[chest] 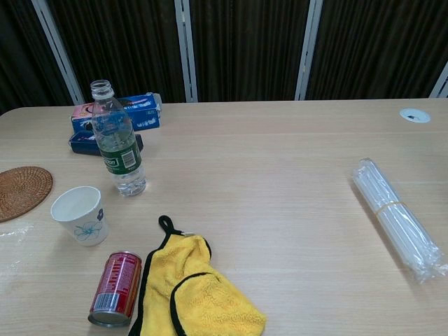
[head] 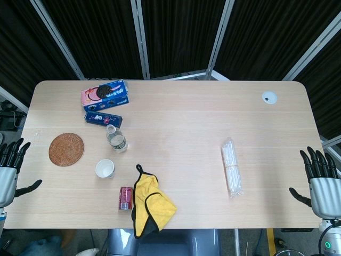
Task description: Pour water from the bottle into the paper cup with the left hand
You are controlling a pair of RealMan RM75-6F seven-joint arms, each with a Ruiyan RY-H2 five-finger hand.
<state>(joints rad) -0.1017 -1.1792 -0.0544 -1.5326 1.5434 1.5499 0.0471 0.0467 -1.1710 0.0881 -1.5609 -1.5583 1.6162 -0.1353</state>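
Observation:
A clear plastic water bottle point(head: 116, 138) point(chest: 117, 145) with a green label stands upright and uncapped on the left half of the table. The white paper cup point(head: 105, 168) point(chest: 80, 215) stands upright just in front of it, a short gap between them. My left hand point(head: 11, 166) hangs at the table's left edge, well left of the cup, fingers spread and holding nothing. At the right edge my right hand point(head: 319, 178) is likewise spread and empty. Neither hand shows in the chest view.
A round woven coaster point(head: 66, 149) point(chest: 22, 190) lies left of the bottle. Two snack boxes point(head: 105, 94) point(chest: 115, 112) sit behind it. A red can point(head: 126, 198) point(chest: 115, 288) lies beside a yellow cloth point(head: 149, 201) point(chest: 196, 290) at the front. A bundle of straws point(head: 231, 166) point(chest: 397, 217) lies right.

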